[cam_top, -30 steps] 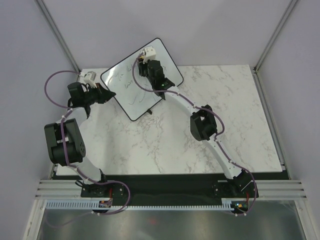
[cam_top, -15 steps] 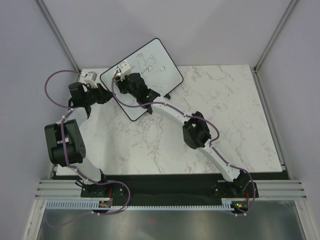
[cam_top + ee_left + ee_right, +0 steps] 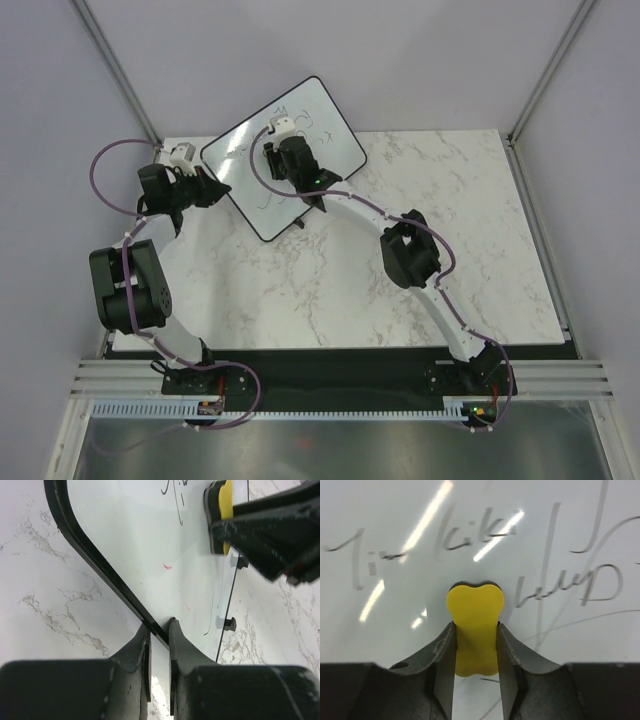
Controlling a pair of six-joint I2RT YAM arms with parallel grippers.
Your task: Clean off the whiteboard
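Observation:
The whiteboard (image 3: 330,130) is a glossy white board with a thin black rim, propped tilted at the back left of the marble table. Handwriting covers it (image 3: 555,545). My left gripper (image 3: 218,188) is shut on its left rim (image 3: 100,560), which runs between my fingers (image 3: 182,645). My right gripper (image 3: 475,630) is shut on a yellow eraser (image 3: 475,625) with a dark underside, pressed flat against the board near its middle (image 3: 290,158). The eraser also shows in the left wrist view (image 3: 226,502). A black foot (image 3: 229,624) sticks out at the board's lower edge.
The marble table (image 3: 420,270) stretches to the right and front of the board. Grey walls and metal corner posts (image 3: 115,70) close in the back. The right arm's elbow (image 3: 408,255) hangs over the table's middle.
My right gripper with the eraser swept left across the board, then came back right toward its middle. The left gripper and the board have stayed put.

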